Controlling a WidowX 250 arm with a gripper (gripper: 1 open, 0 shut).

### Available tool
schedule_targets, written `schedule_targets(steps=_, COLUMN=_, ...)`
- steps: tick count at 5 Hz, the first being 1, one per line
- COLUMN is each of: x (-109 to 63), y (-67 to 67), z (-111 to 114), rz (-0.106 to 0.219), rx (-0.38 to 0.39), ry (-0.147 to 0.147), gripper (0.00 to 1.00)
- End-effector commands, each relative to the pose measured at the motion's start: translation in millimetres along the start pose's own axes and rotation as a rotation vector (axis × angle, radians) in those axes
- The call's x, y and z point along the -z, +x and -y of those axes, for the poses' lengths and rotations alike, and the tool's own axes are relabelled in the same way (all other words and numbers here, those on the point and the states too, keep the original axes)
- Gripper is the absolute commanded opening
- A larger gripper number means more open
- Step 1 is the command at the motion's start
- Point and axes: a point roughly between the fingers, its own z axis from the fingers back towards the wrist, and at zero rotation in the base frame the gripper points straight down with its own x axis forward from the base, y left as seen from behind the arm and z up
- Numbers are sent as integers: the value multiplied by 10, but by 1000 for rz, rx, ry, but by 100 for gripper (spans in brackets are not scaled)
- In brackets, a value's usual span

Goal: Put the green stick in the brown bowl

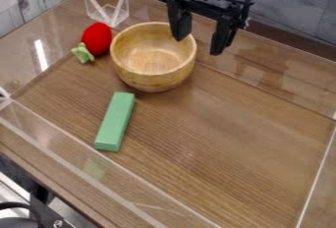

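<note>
The green stick (116, 121) is a flat light-green block lying on the wooden table, in front of and a little left of the brown bowl (153, 59). The bowl is round, pale wood, and nothing lies inside it. My black gripper (198, 37) hangs over the bowl's far right rim with its two fingers spread apart and nothing between them. It is well away from the stick.
A red round object with a small green part (94, 39) sits left of the bowl. Clear plastic walls (53, 134) ring the wooden table (237, 134), and a clear folded piece (105, 11) stands at the back left.
</note>
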Motion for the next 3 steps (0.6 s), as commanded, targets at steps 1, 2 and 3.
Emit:
schedule_targets(steps=1, x=131, y=-109, z=-23, rz=-26, rx=-57, ry=-5, gripper=100)
schedule_targets(steps=2, x=253, y=-393, z=-250, rz=-25, rx=-118, ry=-5, gripper=100)
schedule_targets(steps=3, x=310, y=-658, z=-488, rz=5, rx=-156, ry=-7, gripper=100)
